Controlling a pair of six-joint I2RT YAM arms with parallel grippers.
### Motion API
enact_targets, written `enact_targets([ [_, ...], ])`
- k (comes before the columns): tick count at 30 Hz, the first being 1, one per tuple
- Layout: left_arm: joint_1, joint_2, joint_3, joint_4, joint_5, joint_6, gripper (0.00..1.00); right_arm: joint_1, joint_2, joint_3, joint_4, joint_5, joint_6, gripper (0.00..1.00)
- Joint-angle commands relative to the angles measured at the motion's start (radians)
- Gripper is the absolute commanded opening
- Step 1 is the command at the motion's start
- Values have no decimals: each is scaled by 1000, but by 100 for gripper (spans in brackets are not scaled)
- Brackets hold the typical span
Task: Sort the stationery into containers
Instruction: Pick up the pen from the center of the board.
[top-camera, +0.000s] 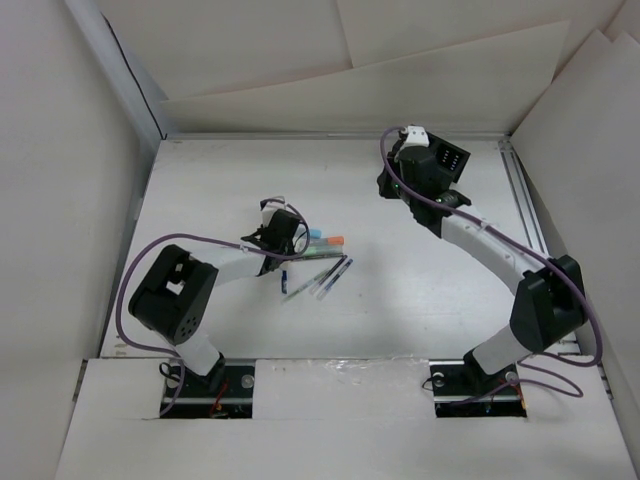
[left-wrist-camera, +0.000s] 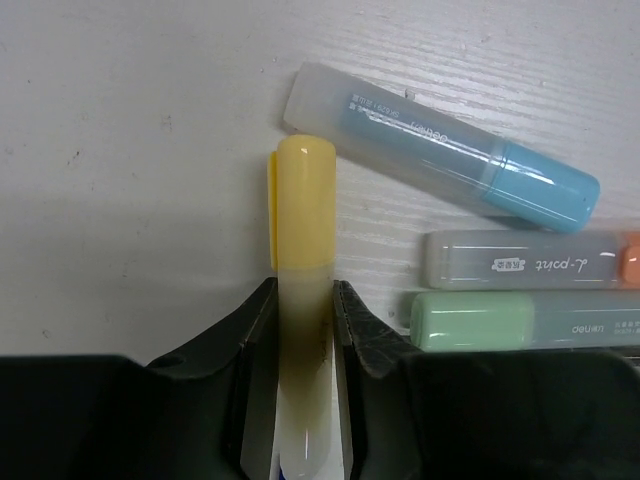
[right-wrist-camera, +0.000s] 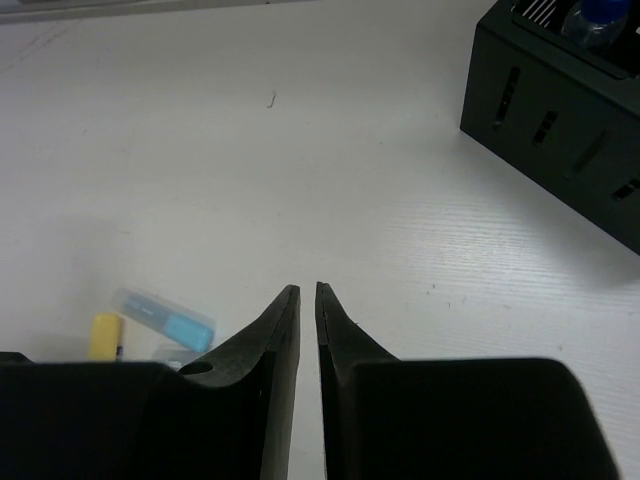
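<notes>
Here the left claw (left-wrist-camera: 305, 335) is pinching the yellow marker (left-wrist-camera: 303, 210) by its pale lower part, with the yellow cap pointing away from the claw. I cannot tell whether the marker touches the white table (left-wrist-camera: 120, 150) or is just above it. Just beside its cap lies a clear marker with a light blue cap (left-wrist-camera: 440, 145), tilted. Below that lie a grey marker with an orange cap (left-wrist-camera: 520, 262) and a green marker (left-wrist-camera: 500, 320), side by side. Three thin clear pens (top-camera: 330, 275) lie near this group. The right claw (right-wrist-camera: 306, 300) is almost pressed together with nothing in it, high over the table. The black box (right-wrist-camera: 540, 120) stands near it, well apart from the markers, with something blue (right-wrist-camera: 590, 20) inside.
</notes>
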Motion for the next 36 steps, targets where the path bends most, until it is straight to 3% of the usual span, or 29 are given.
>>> enact_targets([
  [1,-4,4,19,-31,10,1,6,6,-39,-8,46,-14,5,18],
  [11,-4,-56,1,-60,-10,1,3,6,-19,2,46,-24,5,25],
  [20,-4,-202,-27,-89,19,-8,0,15,-1,22,46,-102,5,53],
  [24,-4,-292,-61,-89,83,-8,0,26,8,43,46,-252,5,61],
  [29,-4,-456,-139,28,229,15,0,26,8,43,117,-612,67,67],
  [32,-4,-531,-199,126,347,44,0,35,17,31,198,-732,127,73],
  [36,-4,-655,-274,254,471,58,0,93,43,31,221,-775,148,80],
])
